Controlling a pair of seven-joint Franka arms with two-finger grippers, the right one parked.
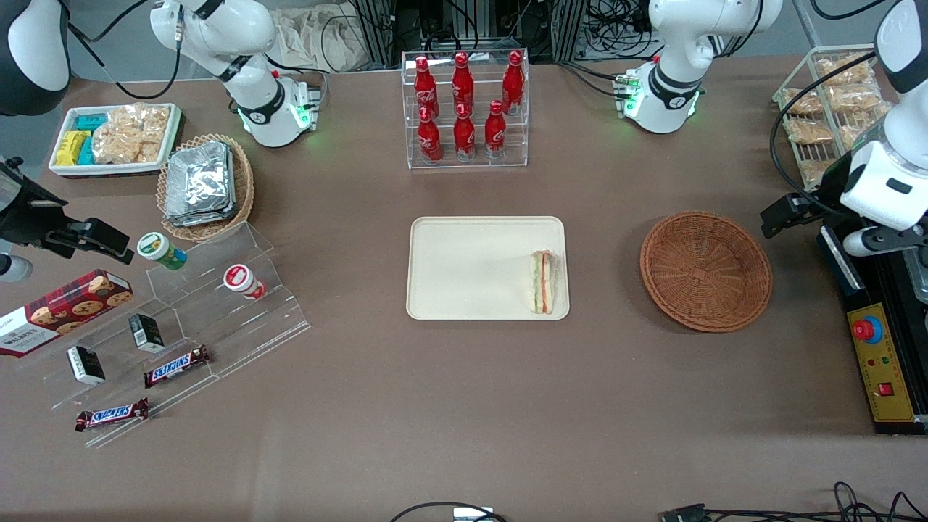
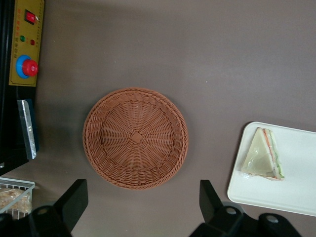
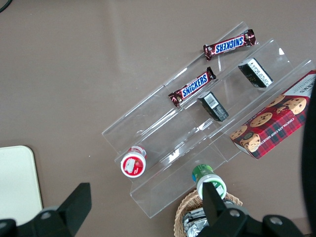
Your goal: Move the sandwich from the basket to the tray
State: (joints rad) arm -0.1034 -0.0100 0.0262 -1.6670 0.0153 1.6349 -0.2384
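The sandwich (image 1: 542, 283) lies on the cream tray (image 1: 464, 268), at the tray's edge nearest the basket and near its corner closer to the front camera. It also shows in the left wrist view (image 2: 264, 157) on the tray (image 2: 296, 192). The reddish-brown wicker basket (image 1: 705, 270) stands beside the tray toward the working arm's end, with nothing in it (image 2: 136, 138). My left gripper (image 1: 779, 216) hangs above the table beside the basket, toward the working arm's end. It (image 2: 143, 197) is open wide and holds nothing.
A clear rack of red cola bottles (image 1: 466, 109) stands farther from the front camera than the tray. A control box with a red button (image 1: 877, 362) and a wire rack of snack packs (image 1: 826, 109) are at the working arm's end. An acrylic stepped display (image 1: 181, 326) and a foil-packet basket (image 1: 204, 185) are at the parked arm's end.
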